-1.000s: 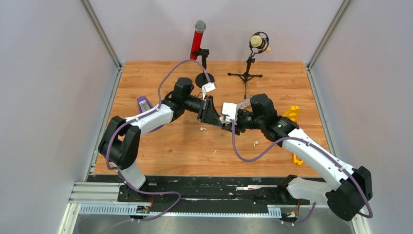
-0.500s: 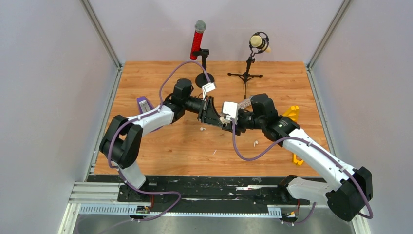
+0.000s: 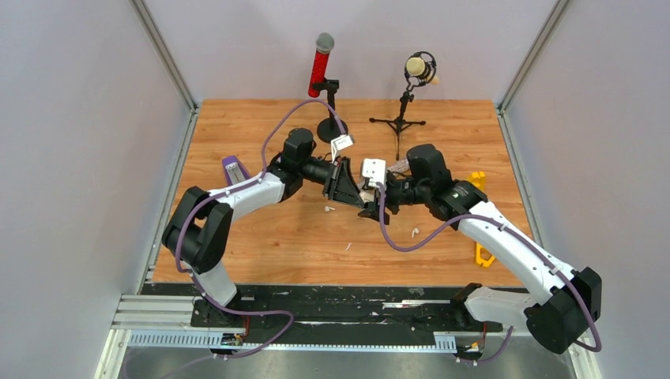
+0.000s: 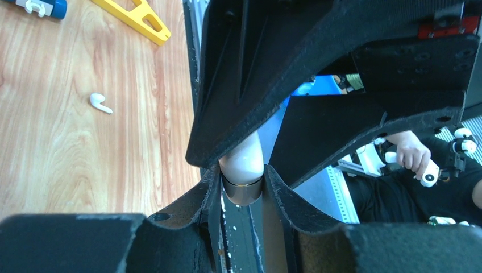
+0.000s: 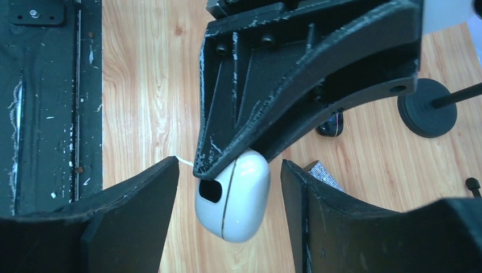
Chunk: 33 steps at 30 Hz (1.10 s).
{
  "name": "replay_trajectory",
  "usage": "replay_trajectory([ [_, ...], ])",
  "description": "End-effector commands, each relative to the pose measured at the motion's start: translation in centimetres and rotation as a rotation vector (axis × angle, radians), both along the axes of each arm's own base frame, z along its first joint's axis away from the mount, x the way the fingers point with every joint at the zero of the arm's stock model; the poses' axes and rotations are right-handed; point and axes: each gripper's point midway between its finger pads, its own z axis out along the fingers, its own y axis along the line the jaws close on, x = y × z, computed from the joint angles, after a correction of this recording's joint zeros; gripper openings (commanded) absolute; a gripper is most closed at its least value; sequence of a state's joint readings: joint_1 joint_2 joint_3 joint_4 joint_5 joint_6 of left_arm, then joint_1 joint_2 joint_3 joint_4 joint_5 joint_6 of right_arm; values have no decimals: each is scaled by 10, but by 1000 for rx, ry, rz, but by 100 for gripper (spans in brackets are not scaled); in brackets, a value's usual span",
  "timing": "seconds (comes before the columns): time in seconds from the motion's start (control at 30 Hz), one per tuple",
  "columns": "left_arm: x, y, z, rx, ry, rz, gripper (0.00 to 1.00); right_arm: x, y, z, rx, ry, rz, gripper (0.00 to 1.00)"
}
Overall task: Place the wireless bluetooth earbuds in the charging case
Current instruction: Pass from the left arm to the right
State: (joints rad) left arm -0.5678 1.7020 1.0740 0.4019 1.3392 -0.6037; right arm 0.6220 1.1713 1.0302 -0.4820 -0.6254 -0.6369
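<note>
The left pincer (image 4: 242, 183) is pinching the white charging case (image 5: 239, 199) above the surface (image 3: 261, 245). The right pincer (image 5: 229, 187) is hanging spread, one finger on either side of the case, not touching it. One white earbud (image 4: 100, 103) is lying on the wood, near a yellow tool (image 4: 133, 17).

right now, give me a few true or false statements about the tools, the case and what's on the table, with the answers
1. The left tool grips the white charging case. True.
2. The right tool is clamped on the case. False: its fingers are spread open on either side of it.
3. A white earbud lies loose on the table. True.
4. The red microphone and the cream microphone lie flat. False: both are propped up on stands at the far edge.
</note>
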Motion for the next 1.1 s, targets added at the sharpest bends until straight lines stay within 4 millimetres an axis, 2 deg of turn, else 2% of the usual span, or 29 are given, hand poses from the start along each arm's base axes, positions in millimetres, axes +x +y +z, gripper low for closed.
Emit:
replay_trajectory([
  [0.0,-6,1,16,-38,-64,-20,0,-6,-1,24,68,46,58,68],
  [0.17,-7,3,17,-38,-76,-19,0,5,-15,23,65,48,13,70],
  [0.47,-7,2,20,-39,-64,-21,0,3,-26,-13,-8,-29,44,73],
  [0.83,-4,2,19,-37,-52,-13,0,7,-18,-14,2,-89,18,70],
  [1.07,6,2,16,-19,-26,40,0,21,-11,-18,-85,-236,-82,71],
])
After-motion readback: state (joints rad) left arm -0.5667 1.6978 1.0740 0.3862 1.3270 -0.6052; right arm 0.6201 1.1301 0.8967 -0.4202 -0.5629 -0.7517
